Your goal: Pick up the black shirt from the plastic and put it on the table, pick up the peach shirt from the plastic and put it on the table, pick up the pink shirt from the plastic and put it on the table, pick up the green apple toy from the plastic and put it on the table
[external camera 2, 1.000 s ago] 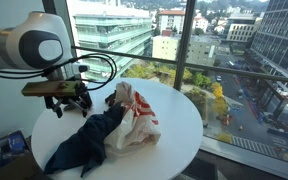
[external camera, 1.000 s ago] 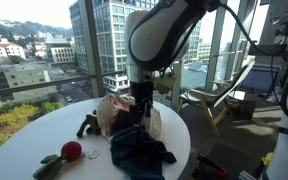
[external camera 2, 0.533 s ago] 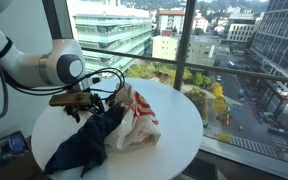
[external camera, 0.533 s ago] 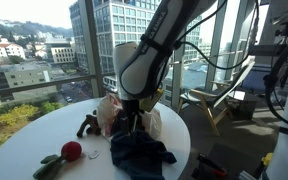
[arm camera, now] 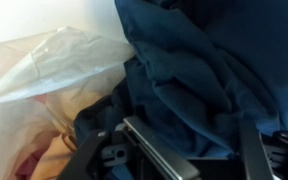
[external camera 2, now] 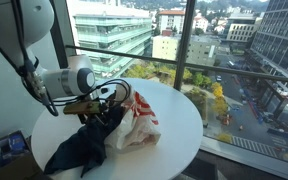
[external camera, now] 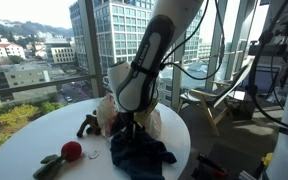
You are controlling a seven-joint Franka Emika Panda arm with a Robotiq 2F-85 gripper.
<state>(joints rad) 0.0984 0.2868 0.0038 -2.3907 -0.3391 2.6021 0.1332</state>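
Observation:
The dark, near-black shirt point(external camera: 141, 155) lies crumpled on the round white table point(external camera: 29, 135), with one end at the mouth of the plastic bag point(external camera: 108, 112). It shows in both exterior views point(external camera 2: 79, 148) and fills much of the wrist view point(arm camera: 194, 70). My gripper point(external camera: 132, 126) is low over the shirt right beside the bag point(external camera 2: 136, 120). In the wrist view its fingers point(arm camera: 189, 150) stand apart with shirt folds between them. Pinkish cloth point(arm camera: 29, 160) shows through the bag point(arm camera: 54, 65). It is likely the peach shirt.
A red round item point(external camera: 72, 150) and a green item point(external camera: 49, 166) lie near the table's front edge. A dark object point(external camera: 87, 124) sits beside the bag. Tall windows run behind the table point(external camera 2: 179, 140).
The arm has come down and leaned toward the bag, bringing the gripper onto the shirt. The shirt and the bag have hardly moved.

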